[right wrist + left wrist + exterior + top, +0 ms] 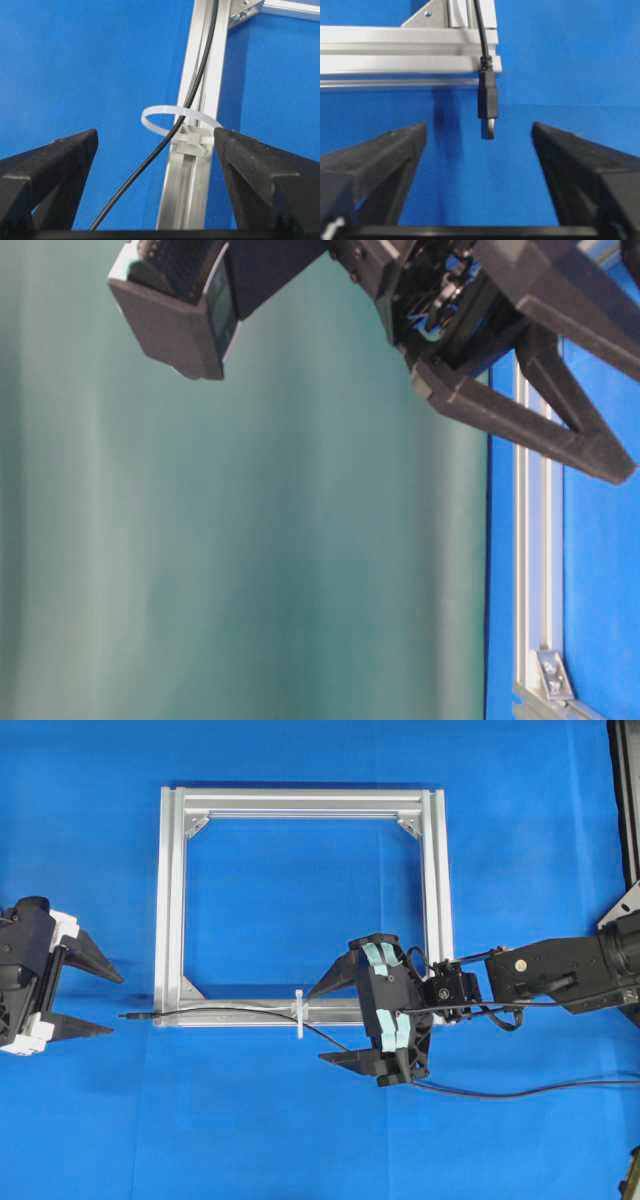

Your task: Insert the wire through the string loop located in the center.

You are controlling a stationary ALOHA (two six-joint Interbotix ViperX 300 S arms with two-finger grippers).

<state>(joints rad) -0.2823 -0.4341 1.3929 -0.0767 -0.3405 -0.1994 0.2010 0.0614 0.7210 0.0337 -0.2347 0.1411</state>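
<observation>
- Along the near rail of the aluminium frame (300, 1011): wire (230, 1009) lay on the rail, already passed through the string loop (299, 1013) – right wrist view confirmed cable inside the white ring.
- Plug (488, 102) stuck out past the frame's left corner onto the blue mat (300, 1140), silvery tip free, touching neither claw.
- Left gripper (93, 997): released, jaws wide, sat just beside the plug with nothing between the fingers.
- Right gripper (335, 1023): also spread wide, empty, straddled rail and cable just right of the loop; one fingertip (222, 137) looked very close to the tie head – contact could not be told.
- Step, as judged: insertion looked essentially done – release and pull-back phase.
- Next move, if any: retreat both claws straight away from the rail, no sideways sweep.
- Risks: right jaws bracketed the trailing cable, so a careless retreat could snag it and drag the plug back out; loop was thin and would deflect easily.
- Around: corner brackets (191, 989) inside the frame, well clear of the loop; robot's own cable (520, 1092) ran on the mat lower right; table-level view mostly filled by green backdrop, nothing useful there.
</observation>
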